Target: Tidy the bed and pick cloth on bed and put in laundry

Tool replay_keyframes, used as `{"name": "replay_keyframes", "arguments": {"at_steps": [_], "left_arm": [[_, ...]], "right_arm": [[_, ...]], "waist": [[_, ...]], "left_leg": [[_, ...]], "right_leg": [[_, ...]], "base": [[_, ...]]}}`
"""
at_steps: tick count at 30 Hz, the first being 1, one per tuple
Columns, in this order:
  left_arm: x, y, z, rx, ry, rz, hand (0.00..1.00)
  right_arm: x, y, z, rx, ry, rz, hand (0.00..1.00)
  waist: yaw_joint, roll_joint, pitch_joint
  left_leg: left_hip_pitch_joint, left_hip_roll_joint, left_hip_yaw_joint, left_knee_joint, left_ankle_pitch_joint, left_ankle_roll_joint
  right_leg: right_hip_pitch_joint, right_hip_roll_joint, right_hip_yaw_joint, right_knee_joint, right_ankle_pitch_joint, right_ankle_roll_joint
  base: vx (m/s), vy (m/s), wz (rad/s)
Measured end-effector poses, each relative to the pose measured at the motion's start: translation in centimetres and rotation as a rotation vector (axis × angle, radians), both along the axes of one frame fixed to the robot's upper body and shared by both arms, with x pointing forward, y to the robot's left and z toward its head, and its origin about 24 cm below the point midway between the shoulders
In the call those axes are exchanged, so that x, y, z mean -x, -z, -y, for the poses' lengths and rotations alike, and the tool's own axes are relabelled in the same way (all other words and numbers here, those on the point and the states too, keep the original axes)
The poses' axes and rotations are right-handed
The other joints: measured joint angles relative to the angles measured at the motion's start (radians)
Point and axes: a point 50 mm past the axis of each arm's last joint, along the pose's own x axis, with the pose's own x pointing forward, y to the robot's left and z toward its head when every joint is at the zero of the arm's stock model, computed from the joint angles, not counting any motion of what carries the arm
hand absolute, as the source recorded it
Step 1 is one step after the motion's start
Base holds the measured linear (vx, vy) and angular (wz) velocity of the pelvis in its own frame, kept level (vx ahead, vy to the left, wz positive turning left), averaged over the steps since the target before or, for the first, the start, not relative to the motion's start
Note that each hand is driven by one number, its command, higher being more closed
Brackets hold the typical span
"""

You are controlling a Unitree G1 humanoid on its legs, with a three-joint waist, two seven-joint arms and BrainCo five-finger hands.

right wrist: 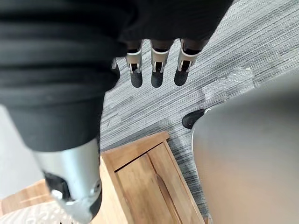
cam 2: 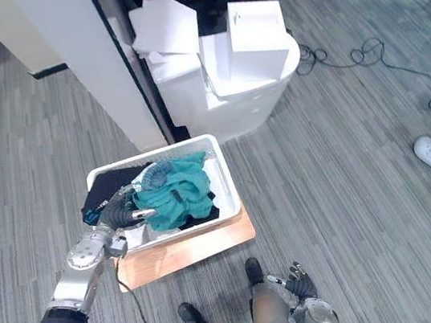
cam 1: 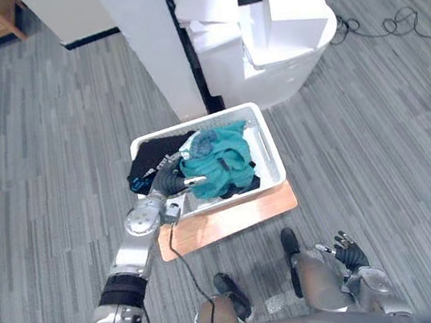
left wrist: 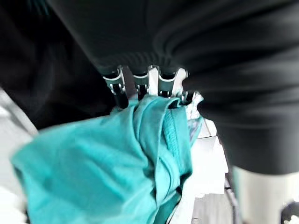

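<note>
Cloth [cam 1: 219, 161] crumpled across basket [cam 1: 273, 143]; left hand [cam 1: 168, 181] touches it.

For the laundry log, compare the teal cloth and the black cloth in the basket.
The teal cloth is bunched on top, in the middle and right of the white laundry basket; the black cloth lies beneath, showing at the left end. The left hand touches the teal cloth, not the black cloth. Both are inside the basket.

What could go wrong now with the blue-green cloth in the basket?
1. The teal cloth is bunched around the fingers of the left hand over the white basket, so it may snag and get dragged out when the hand lifts.
2. It is heaped high beside a black cloth, so part could slump over the rim.
</note>
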Motion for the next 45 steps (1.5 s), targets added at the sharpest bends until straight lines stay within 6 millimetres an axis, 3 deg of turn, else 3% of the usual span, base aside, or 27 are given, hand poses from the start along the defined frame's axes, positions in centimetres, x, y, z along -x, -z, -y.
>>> {"name": "replay_keyframes", "arguments": {"at_steps": [8, 11, 17, 23, 28, 31, 33, 36, 38, 39, 40, 45], "left_arm": [[2.7, 3.2, -1.7, -0.248, 0.098, -0.218, 0.0], [3.2, 4.3, -2.7, -0.404, 0.128, -0.297, 0.0], [3.2, 5.0, -4.2, -0.509, 0.112, -0.348, 0.0], [2.3, 3.8, -4.7, -0.429, -0.005, -0.254, 0.0], [2.1, 1.3, -6.2, -0.177, -0.24, -0.058, 0.0], [4.0, 1.0, -7.2, -0.019, -0.39, 0.014, 0.0], [5.6, 2.4, -7.4, 0.079, -0.479, -0.018, 0.0], [9.7, 7.2, -6.1, 0.263, -0.616, -0.2, 0.0], [13.9, 11.6, -4.2, 0.335, -0.702, -0.396, 0.0], [15.0, 12.5, -3.8, 0.344, -0.721, -0.445, 0.0], [17.4, 14.4, -2.7, 0.349, -0.749, -0.558, 0.0], [22.5, 17.7, 0.0, 0.315, -0.748, -0.784, 0.0]], "right_arm": [[0.7, 0.2, 1.1, 0.012, -0.003, -0.033, 0.0], [0.7, 0.2, 1.3, 0.037, -0.028, -0.039, 0.0], [0.8, 0.1, 2.0, 0.064, -0.055, -0.062, 0.0], [0.8, 0.1, 2.2, 0.069, -0.055, -0.076, 0.0], [1.5, 0.3, 2.6, 0.082, -0.047, -0.097, 0.0], [2.5, 0.7, 2.4, 0.077, -0.051, -0.13, 0.0], [3.4, 1.0, 2.2, 0.064, -0.044, -0.153, 0.0], [5.6, 1.8, 1.8, 0.047, -0.045, -0.224, 0.0], [7.0, 2.3, 1.5, 0.036, -0.043, -0.267, 0.0], [7.2, 2.4, 1.4, 0.03, -0.038, -0.274, 0.0], [7.5, 2.5, 1.3, 0.019, -0.027, -0.284, 0.0], [8.1, 2.7, 1.4, 0.014, -0.016, -0.302, 0.0]], "waist": [[0.003, 0.048, -0.035], [-0.006, 0.069, -0.053], [-0.016, 0.097, -0.079], [-0.032, 0.102, -0.083], [-0.031, 0.098, -0.084], [-0.025, 0.073, -0.105], [-0.01, 0.053, -0.118], [0.017, 0.017, -0.141], [0.027, -0.006, -0.159], [0.029, -0.003, -0.161], [0.038, -0.006, -0.164], [0.053, -0.002, -0.185]], "left_leg": [[0.051, -0.022, -0.016, -0.04, 0.016, 0.003], [0.061, -0.026, -0.015, -0.055, 0.017, 0.001], [0.074, -0.032, 0.01, -0.064, 0.021, -0.014], [0.088, -0.032, 0.017, -0.058, 0.021, -0.037], [0.116, -0.024, 0.009, -0.054, 0.021, -0.04], [0.126, -0.012, -0.004, -0.054, 0.02, -0.039], [0.125, -0.005, -0.017, -0.054, 0.02, -0.035], [0.127, 0.005, -0.035, -0.056, 0.015, -0.027], [0.129, 0.004, -0.047, -0.069, 0.017, -0.025], [0.131, 0.004, -0.048, -0.07, 0.017, -0.025], [0.146, 0.002, -0.048, -0.074, 0.017, -0.025], [0.18, -0.006, -0.048, -0.104, 0.016, -0.025]], "right_leg": [[0.05, -0.018, -0.029, 0.003, -0.01, 0.005], [0.051, -0.02, -0.03, 0.025, -0.027, 0.008], [0.02, -0.02, -0.012, 0.069, -0.05, 0.011], [0.022, -0.021, -0.005, 0.089, -0.063, 0.01], [0.06, -0.021, -0.024, 0.097, -0.075, 0.008], [0.085, -0.014, -0.044, 0.086, -0.08, 0.005], [0.096, -0.01, -0.054, 0.076, -0.08, 0.005], [0.131, -0.003, -0.079, 0.038, -0.077, 0.004], [0.148, -0.003, -0.093, 0.016, -0.075, 0.005], [0.153, -0.003, -0.096, 0.013, -0.074, 0.005], [0.17, -0.003, -0.1, 0.002, -0.071, 0.005], [0.21, -0.002, -0.107, -0.029, -0.071, 0.005]], "base": [[-0.02, 0.009, 0.1], [-0.03, -0.005, 0.01], [0.02, 0.002, -0.07], [0.01, -0.001, -0.03], [0.0, -0.015, 0.09], [-0.01, -0.044, 0.2], [-0.01, -0.046, 0.16], [0.01, -0.034, 0.19], [0.05, -0.005, 0.2], [0.11, 0.016, 0.08], [0.09, 0.018, 0.04], [0.04, 0.013, 0.02]]}}
